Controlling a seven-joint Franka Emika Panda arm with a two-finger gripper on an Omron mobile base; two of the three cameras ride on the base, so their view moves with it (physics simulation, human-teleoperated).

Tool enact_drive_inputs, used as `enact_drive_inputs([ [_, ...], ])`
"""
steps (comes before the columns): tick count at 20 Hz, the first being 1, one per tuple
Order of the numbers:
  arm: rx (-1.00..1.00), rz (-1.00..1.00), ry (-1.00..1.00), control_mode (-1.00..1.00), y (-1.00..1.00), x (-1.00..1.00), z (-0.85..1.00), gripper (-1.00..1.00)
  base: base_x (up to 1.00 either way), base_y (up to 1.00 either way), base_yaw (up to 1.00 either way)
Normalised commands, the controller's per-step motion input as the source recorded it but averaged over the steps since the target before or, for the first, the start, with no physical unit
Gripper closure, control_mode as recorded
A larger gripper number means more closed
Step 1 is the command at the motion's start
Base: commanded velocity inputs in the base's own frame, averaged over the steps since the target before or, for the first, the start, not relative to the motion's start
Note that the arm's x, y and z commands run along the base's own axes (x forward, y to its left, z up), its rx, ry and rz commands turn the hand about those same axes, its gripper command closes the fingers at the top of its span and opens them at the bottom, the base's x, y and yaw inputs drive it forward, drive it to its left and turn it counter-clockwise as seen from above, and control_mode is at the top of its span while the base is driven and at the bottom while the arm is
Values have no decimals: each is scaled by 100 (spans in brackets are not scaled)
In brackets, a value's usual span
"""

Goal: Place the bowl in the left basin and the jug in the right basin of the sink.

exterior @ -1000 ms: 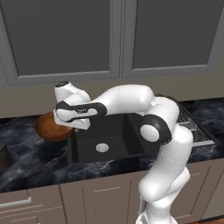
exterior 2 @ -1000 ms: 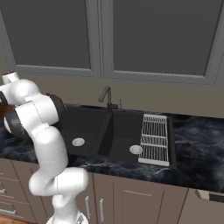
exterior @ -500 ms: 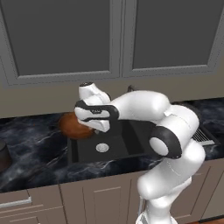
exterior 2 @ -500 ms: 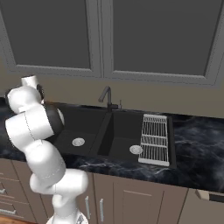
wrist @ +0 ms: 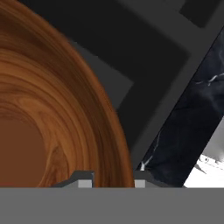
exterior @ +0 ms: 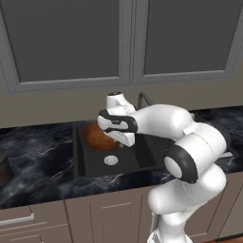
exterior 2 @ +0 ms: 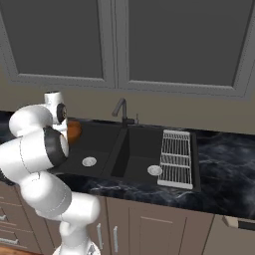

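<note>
Above left basin (exterior: 95, 161), tool (wrist: 110, 180) pinching bowl (exterior: 98, 137) rim

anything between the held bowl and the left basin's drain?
Nothing. In the left base view the bowl, shut in the gripper, hangs over the left basin; only bare black basin floor lies between it and the drain.

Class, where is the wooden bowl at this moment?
In the left base view the bowl hangs over the back of the left basin, above its drain; the hand grips its rim.
</note>
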Motion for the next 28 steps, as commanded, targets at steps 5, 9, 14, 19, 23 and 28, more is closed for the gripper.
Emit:
enact_drive_inputs([
  [5,1,1,0,-100,-53,14,-40,100,0,0,0],
  [9,0,14,0,-100,-40,17,-46,100,0,0,0],
  [14,1,13,3,-100,-4,4,-39,100,0,0,0],
  [19,0,1,8,-100,0,20,-52,100,0,0,0],
  [23,-5,0,8,-100,-4,29,-38,100,0,0,0],
  [28,-3,-1,6,-100,0,27,-33,100,0,0,0],
])
